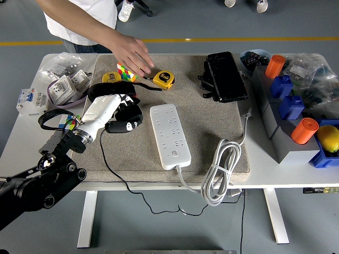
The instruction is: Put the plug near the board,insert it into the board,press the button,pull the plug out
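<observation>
The plug is held in the left robot hand, whose fingers are curled around it, over the grey mat on the counter. The power strip lies just to the right of the hand, apart from it, its long axis running from far to near. The plug's prongs cannot be made out. A person's hand is stretched above a tape measure. No right robot hand is seen.

The left robot hand covers most of the black plug, so its prongs cannot be seen. The person's hand blurs over the desk's far edge; the top edge crops the body.
</observation>
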Available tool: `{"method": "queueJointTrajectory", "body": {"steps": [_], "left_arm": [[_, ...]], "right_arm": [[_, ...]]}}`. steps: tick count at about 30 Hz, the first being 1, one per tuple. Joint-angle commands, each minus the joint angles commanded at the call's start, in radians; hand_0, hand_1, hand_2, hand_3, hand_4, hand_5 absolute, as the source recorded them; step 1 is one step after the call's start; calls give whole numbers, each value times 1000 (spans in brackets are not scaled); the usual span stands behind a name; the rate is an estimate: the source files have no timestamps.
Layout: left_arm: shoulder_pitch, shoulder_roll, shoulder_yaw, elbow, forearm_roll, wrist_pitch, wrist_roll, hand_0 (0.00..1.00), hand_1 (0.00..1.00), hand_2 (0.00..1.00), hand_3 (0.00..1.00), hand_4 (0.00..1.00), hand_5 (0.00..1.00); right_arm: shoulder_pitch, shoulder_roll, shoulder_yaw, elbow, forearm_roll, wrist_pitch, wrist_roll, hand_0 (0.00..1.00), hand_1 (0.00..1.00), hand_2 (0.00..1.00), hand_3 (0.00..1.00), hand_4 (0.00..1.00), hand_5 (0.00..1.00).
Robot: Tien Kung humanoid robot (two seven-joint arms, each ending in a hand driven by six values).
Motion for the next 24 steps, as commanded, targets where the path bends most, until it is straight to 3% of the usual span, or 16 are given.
{"method": "queueJointTrajectory", "body": {"steps": [2, 3, 8, 9, 20, 21, 24], "left_arm": [[4, 0, 4, 20, -7, 8, -11, 231, 307, 389, 536, 717, 58], [6, 0, 6, 27, -8, 9, -14, 252, 371, 410, 540, 719, 79], [15, -1, 8, 48, -32, 7, -21, 252, 371, 410, 540, 719, 79], [15, -1, 9, 50, -36, 3, -19, 297, 452, 487, 554, 719, 119], [19, -3, 4, 65, -42, -16, -18, 341, 505, 520, 561, 733, 132], [20, -3, 3, 66, -43, -17, -18, 387, 526, 553, 570, 789, 168], [22, -2, 1, 68, -42, -21, -17, 387, 526, 553, 570, 789, 168]], "right_arm": [[0, 0, -1, 1, -1, 0, 0, 641, 659, 629, 549, 995, 531], [1, -1, -1, 1, -2, 0, 0, 641, 659, 627, 549, 995, 530], [1, -2, -1, 3, -3, 1, 0, 641, 659, 627, 549, 995, 530], [1, -1, 1, 3, -4, 1, 0, 641, 659, 628, 549, 995, 530], [-1, 1, 6, 4, -5, 1, 0, 641, 659, 628, 549, 994, 529], [-1, 2, 6, 4, -5, 1, 0, 639, 659, 628, 549, 995, 529], [-1, 3, 6, 4, -5, 1, 0, 639, 659, 628, 549, 995, 529]]}}
